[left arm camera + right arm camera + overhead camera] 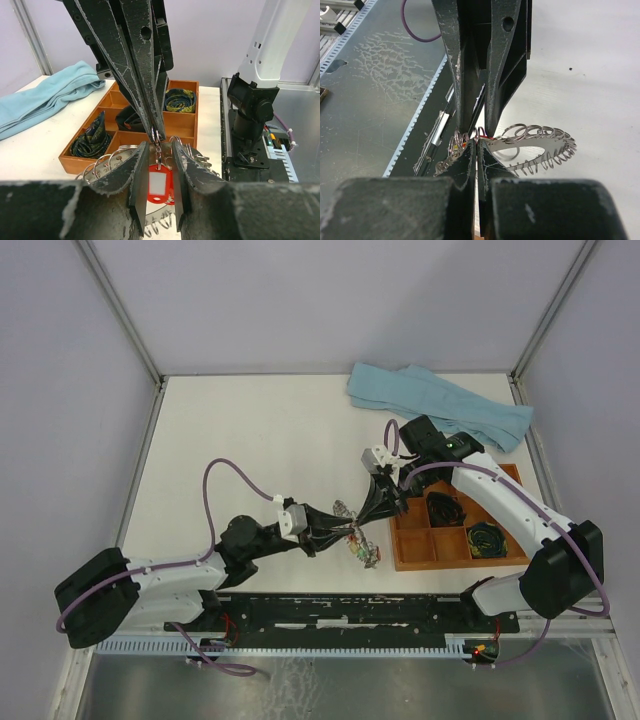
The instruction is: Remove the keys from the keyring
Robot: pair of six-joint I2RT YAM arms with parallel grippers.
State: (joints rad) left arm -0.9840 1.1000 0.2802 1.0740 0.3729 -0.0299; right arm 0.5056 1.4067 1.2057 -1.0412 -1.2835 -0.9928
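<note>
The keyring (530, 143), a silvery ring fringed with small metal loops, hangs well above the table beside the tray, also seen from above (362, 545). My right gripper (477, 141) is shut on one small loop at its edge; in the left wrist view its fingers (150, 100) come down from above onto that loop. A red key tag (159, 185) hangs from that same loop. My left gripper (160, 146) has the tag between its pads, still narrowly parted and not yet closed. The two grippers meet tip to tip (355, 525). Other keys are too small to make out.
A wooden tray (455, 565) with compartments sits right of the grippers, holding dark coiled bundles (445, 508). A light blue towel (440, 405) lies at the back right. The right arm's base (250, 115) stands in front of the tray near the table's front edge.
</note>
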